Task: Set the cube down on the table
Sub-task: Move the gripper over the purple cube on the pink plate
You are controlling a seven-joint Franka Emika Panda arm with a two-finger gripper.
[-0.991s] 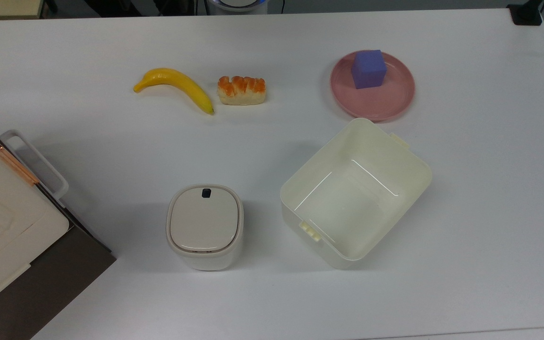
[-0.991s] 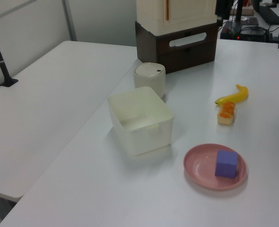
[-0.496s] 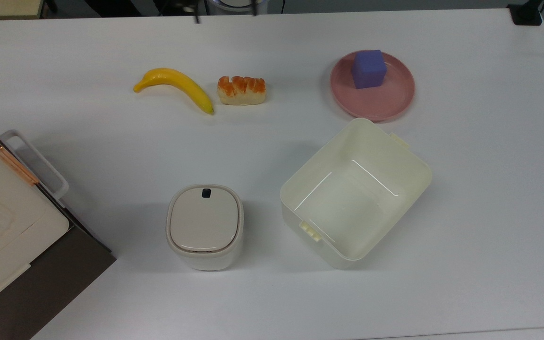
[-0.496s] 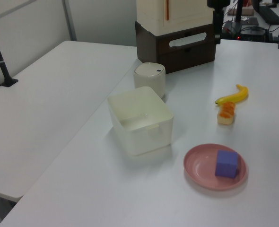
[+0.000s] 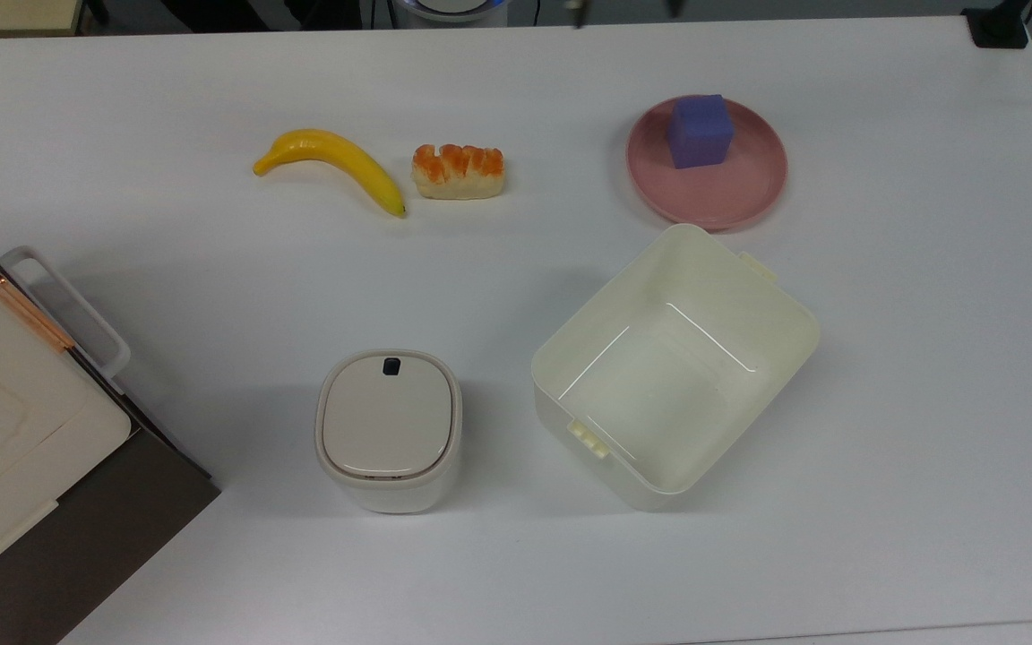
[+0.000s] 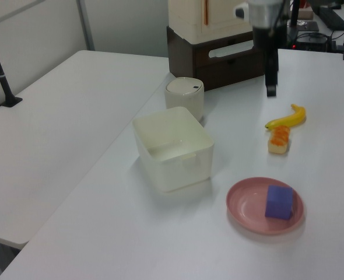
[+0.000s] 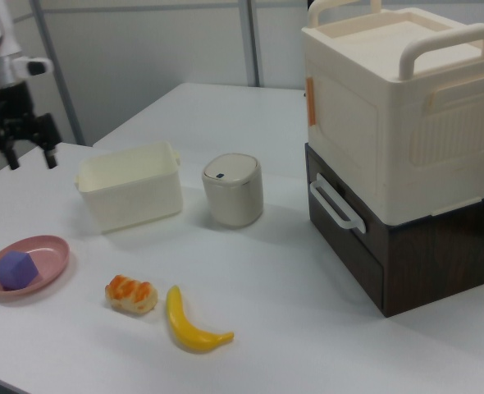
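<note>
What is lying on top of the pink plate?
Only the cube sits on the pink plate, toward one rim. The plate surface directly beneath the cube is covered.

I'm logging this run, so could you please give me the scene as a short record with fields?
cube: purple-blue cube, on the plate, near its rim
plate: pink plate, on the table
claw: claw, open, holding nothing, in the air apart from the cube
bin: cream bin, open-topped, beside the plate
food: banana and bread side by side
task status: cube not yet grasped
</note>
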